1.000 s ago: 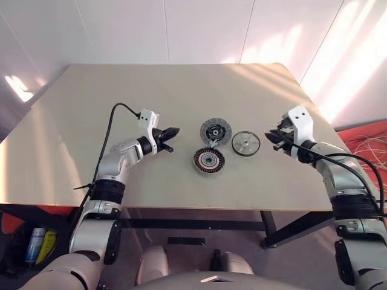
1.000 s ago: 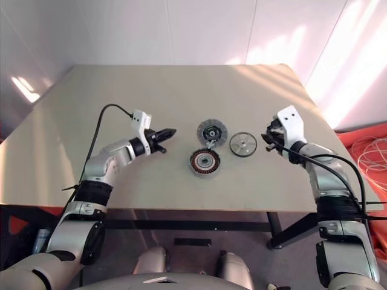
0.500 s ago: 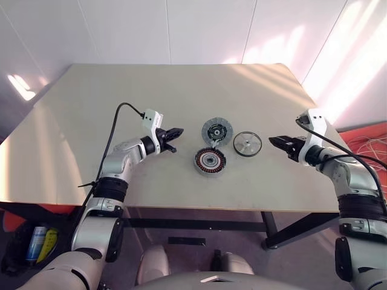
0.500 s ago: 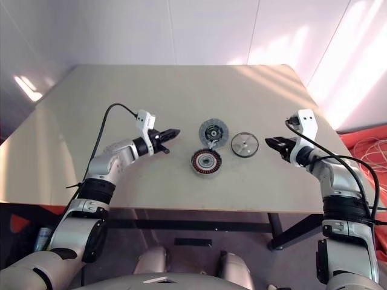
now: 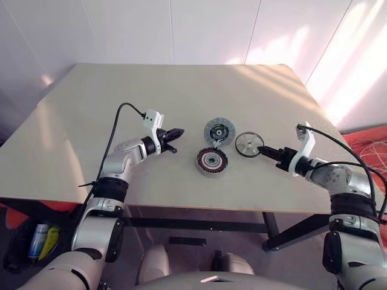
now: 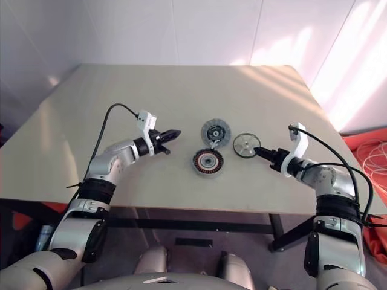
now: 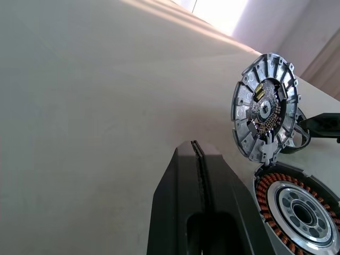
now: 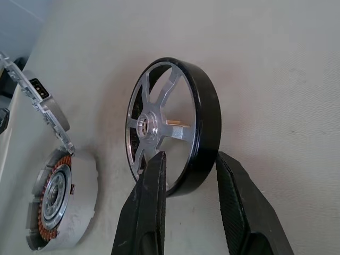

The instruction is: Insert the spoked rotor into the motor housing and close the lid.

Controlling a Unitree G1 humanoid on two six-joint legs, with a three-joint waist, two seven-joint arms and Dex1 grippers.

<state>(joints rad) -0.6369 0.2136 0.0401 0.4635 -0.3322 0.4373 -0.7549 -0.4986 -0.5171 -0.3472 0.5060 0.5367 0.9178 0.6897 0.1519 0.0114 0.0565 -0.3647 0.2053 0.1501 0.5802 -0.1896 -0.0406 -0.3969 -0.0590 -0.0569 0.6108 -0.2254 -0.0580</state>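
The spoked rotor [image 5: 247, 144], silver spokes in a thick black rim, lies on the table right of centre. My right gripper [image 5: 261, 149] comes in low from the right, open. In the right wrist view its fingers [image 8: 151, 180] stand on either side of the rotor's [image 8: 204, 106] near rim. The motor housing [image 5: 211, 160], a round body with copper windings, sits just left of the rotor. The lid [image 5: 218, 129], a finned silver disc with a small circuit board, stands propped up at the housing's far edge. My left gripper [image 5: 177, 132] is shut and empty above the table, left of the lid.
The beige table [image 5: 181, 84] has wide bare surface at the back and left. Its front edge runs just below both arms. A black cable [image 5: 115, 121] loops off my left wrist. Orange material and loose cables [image 5: 369, 142] lie on the floor beyond the right edge.
My right gripper has sunk, rolled over and moved left, from clear of the rotor to its rim. The left gripper has stayed in place.
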